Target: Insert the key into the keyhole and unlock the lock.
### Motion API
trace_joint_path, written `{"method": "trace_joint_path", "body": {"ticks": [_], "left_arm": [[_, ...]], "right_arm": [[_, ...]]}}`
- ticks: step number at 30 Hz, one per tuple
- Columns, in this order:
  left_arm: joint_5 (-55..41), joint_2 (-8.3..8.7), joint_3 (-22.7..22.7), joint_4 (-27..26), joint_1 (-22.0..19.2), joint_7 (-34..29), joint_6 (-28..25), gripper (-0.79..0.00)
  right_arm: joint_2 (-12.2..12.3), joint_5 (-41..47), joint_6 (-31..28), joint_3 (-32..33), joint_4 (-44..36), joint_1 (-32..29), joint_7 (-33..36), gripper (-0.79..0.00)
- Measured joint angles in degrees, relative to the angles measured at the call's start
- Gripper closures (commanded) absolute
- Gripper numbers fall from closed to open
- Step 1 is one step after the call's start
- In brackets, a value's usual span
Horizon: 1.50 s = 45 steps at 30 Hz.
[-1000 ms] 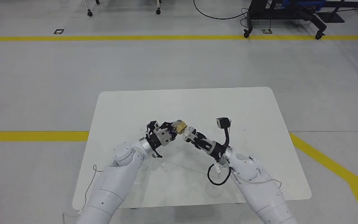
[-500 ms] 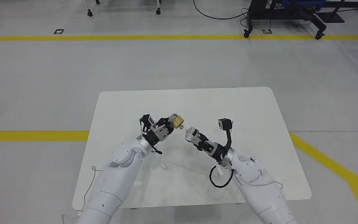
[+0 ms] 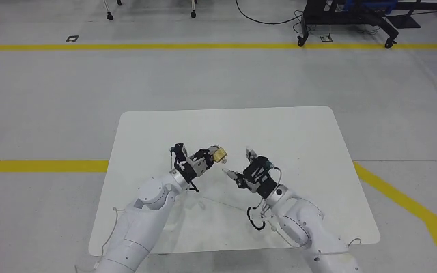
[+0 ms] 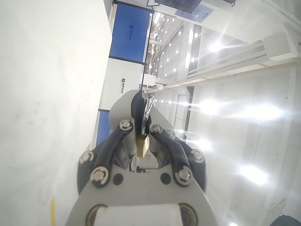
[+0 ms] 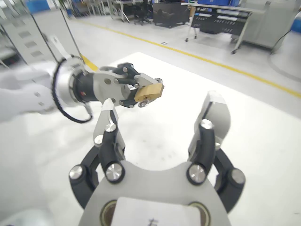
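- There is one white bench (image 3: 307,136). It fills the middle of the top view.
- There are two pincers. The left pincer (image 3: 209,155) is squeezed tight on the lock and holds it up in the air over the middle of the bench.
- The right pincer (image 5: 162,104) has its two fingers wide apart and holds nothing. It sits near the lock and does not touch it.
- There is one lock (image 5: 149,91). It is gold and pokes out of the left pincer's tips, a little left of the middle in the right wrist view.
- One small silver bit (image 5: 143,103) shows at the lock's low end. It may be the key in its hole, but I cannot tell for sure.
- I think the job now is to take hold of that bit and turn it. To do it well, the right pincer should come in straight, close on it softly and turn slowly. The left pincer should hold the lock steady.
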Motion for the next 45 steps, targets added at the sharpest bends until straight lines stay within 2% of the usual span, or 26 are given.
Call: {"method": "trace_joint_path", "body": {"ticks": [1,2,3,5,8,9,13,16,17,18,23,29,31,33,36,39,43,44,45], "left_arm": [[0.07,0.03,-0.01,-0.01,0.03,0.12,0.29,0.0],[0.15,0.05,-0.04,-0.02,0.06,0.23,0.55,0.0],[0.25,0.09,-0.1,-0.03,0.08,0.4,0.92,0.0],[0.2,0.14,-0.13,-0.04,0.1,0.43,1.7,0.0],[0.14,0.22,-0.06,0.07,-0.04,-0.09,3.46,0.0],[0.14,0.23,0.04,0.09,-0.09,-0.17,4.01,0.0],[0.41,0.27,0.23,0.13,-0.21,-0.11,4.74,0.0],[0.41,0.31,0.28,0.14,-0.29,-0.27,5.14,0.0],[0.43,0.33,0.3,0.15,-0.31,-0.32,5.28,0.0],[0.49,0.35,0.33,0.19,-0.33,-0.37,5.54,0.0],[0.54,0.44,0.34,0.27,-0.45,-0.55,6.21,0.0],[0.72,0.49,0.59,0.26,-0.56,-0.59,6.59,0.0],[0.82,0.52,0.65,0.29,-0.62,-0.69,6.62,0.0],[0.83,0.54,0.67,0.33,-0.64,-0.73,6.58,0.0],[0.97,0.59,0.73,0.35,-0.7,-0.88,6.54,0.0],[1.08,0.64,0.78,0.4,-0.76,-1.05,6.56,0.0],[1.15,0.69,0.89,0.43,-0.84,-1.55,6.6,0.0],[1.19,0.71,0.95,0.43,-0.86,-1.84,6.58,0.0],[1.24,0.73,1.03,0.44,-0.87,-2.22,6.56,0.0]], "right_arm": [[0.05,-4.32,0.67,-0.53,-0.1,-0.1,-0.63,-0.403],[0.09,-8.1,1.05,-1.01,-0.14,-0.11,-1.24,-0.403],[0.16,-12.61,1.47,-1.57,-0.11,-0.06,-1.89,-0.456],[0.21,-18.56,2.42,-2.47,0.03,0.06,-2.19,-0.4],[0.14,-26.57,4.56,-4.12,0.59,0.48,-1.56,-0.425],[0.06,-28.48,5.27,-4.7,0.87,0.61,-1.56,-0.431],[-0.16,-31.08,5.44,-5.85,1.44,1.0,-1.68,-0.539],[-0.26,-32.33,4.85,-6.36,1.39,1.21,-1.47,-0.526],[-0.29,-32.69,4.79,-6.48,1.29,1.24,-1.48,-0.489],[-0.32,-33.23,4.78,-6.65,1.14,1.24,-1.55,-0.372],[-0.35,-36.18,4.13,-7.33,0.55,0.86,-1.2,-0.265],[-0.44,-39.32,3.85,-7.71,-0.22,0.57,0.6,-0.317],[-0.53,-40.04,4.27,-7.75,-0.24,0.56,1.14,-0.311],[-0.61,-40.54,4.39,-7.85,-0.19,0.59,1.49,-0.271],[-0.73,-41.11,4.14,-8.03,-0.05,0.66,1.86,-0.259],[-0.87,-41.92,3.98,-8.35,0.16,0.77,2.24,-0.191],[-1.1,-43.02,4.18,-8.83,0.51,1.0,2.94,-0.172],[-1.16,-43.39,4.43,-8.91,0.6,1.07,3.2,-0.132],[-1.24,-43.96,4.87,-9.04,0.73,1.15,3.61,-0.046]]}}
